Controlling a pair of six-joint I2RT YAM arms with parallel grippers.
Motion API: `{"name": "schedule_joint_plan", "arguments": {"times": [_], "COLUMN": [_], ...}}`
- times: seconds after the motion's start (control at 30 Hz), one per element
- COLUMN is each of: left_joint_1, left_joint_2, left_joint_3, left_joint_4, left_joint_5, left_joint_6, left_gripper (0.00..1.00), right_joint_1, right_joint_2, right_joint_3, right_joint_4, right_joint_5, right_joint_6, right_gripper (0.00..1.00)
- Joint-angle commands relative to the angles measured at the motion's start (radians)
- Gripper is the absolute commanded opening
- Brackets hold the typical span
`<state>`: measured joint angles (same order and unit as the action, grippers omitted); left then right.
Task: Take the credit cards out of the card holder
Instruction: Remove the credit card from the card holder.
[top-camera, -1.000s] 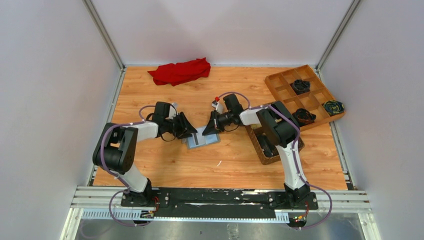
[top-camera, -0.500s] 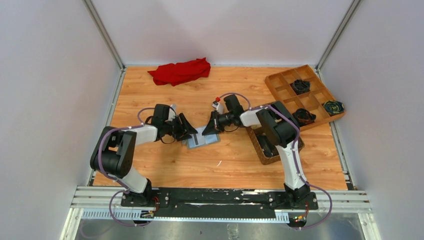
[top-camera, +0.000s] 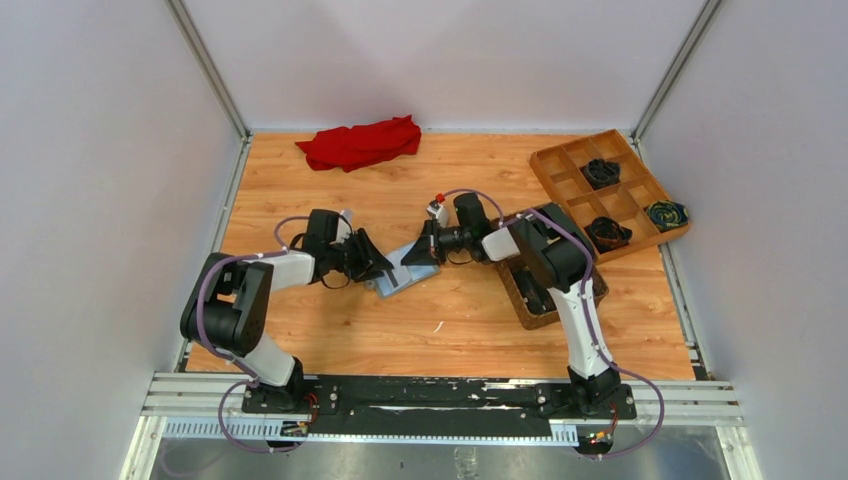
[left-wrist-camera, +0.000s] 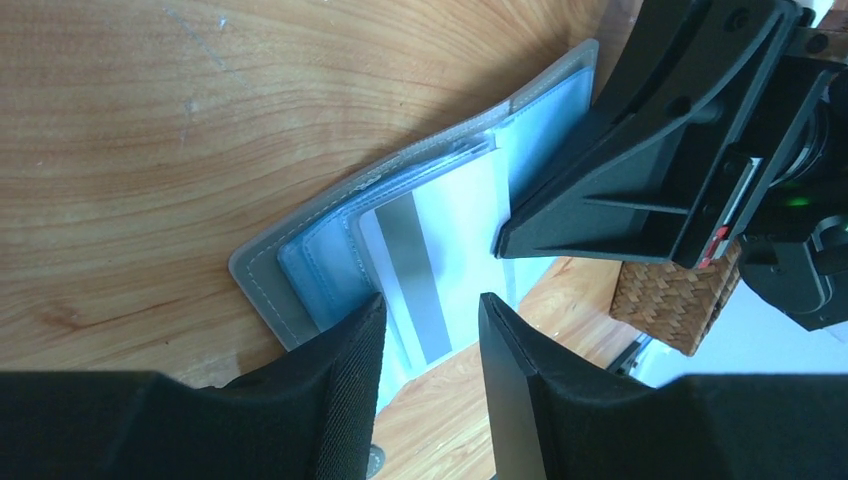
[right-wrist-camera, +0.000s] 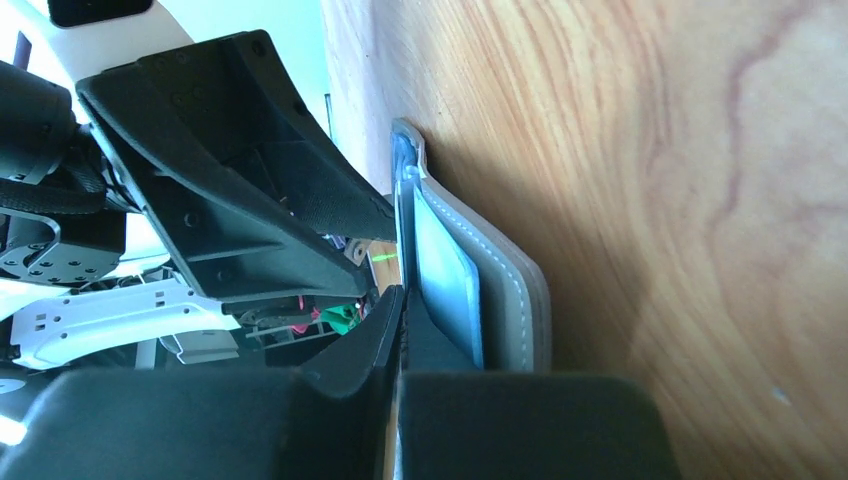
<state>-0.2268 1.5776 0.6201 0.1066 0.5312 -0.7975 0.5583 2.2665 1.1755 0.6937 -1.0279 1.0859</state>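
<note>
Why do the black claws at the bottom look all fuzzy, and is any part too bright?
Left wrist: the fingers sit too near the lens, so they blur, while the card holder is sharp. Right wrist: upper left glares white. Top external: even light, all sharp.

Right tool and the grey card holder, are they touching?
Touching. The right wrist view shows the right tool shut on the card holder, its flap pinched between the jaws.

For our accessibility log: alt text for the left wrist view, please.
An open grey card holder on a wooden table, a pale striped card sticking out between the left gripper's open fingers. The right gripper's tip meets the holder's far half.
</note>
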Motion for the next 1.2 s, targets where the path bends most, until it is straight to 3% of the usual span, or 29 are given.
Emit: {"name": "schedule_joint_plan", "arguments": {"times": [0.0,0.2,0.33,0.43,0.6,0.83,1.17], "left_joint_1": [-0.02,-0.02,-0.02,-0.02,-0.02,-0.019,-0.019], "left_joint_2": [0.022,0.075,0.102,0.133,0.18,0.174,0.203], "left_joint_3": [-0.038,-0.023,-0.015,-0.009,0.024,0.111,0.139], "left_joint_4": [-0.031,-0.03,-0.031,-0.03,-0.13,-0.31,-0.323], "left_joint_5": [-0.02,-0.036,-0.054,-0.067,-0.111,-0.202,-0.17], "left_joint_6": [0.016,0.018,0.019,0.017,0.047,0.147,0.18], "left_gripper": [0.41,0.13,0.0,0.0,0.0,0.0,0.0], "right_joint_1": [0.02,0.02,0.021,0.021,0.019,-0.001,-0.033], "right_joint_2": [0.021,-0.007,-0.033,-0.06,-0.092,-0.099,-0.113], "right_joint_3": [-0.019,-0.014,0.005,0.022,0.032,0.021,0.028], "right_joint_4": [0.052,-0.073,-0.223,-0.394,-0.513,-0.526,-0.528], "right_joint_5": [-0.022,-0.002,0.026,0.074,0.121,0.12,0.086], "right_joint_6": [0.023,-0.069,-0.183,-0.288,-0.383,-0.406,-0.416], "right_gripper": [0.0,0.0,0.0,0.0,0.0,0.0,0.0]}}
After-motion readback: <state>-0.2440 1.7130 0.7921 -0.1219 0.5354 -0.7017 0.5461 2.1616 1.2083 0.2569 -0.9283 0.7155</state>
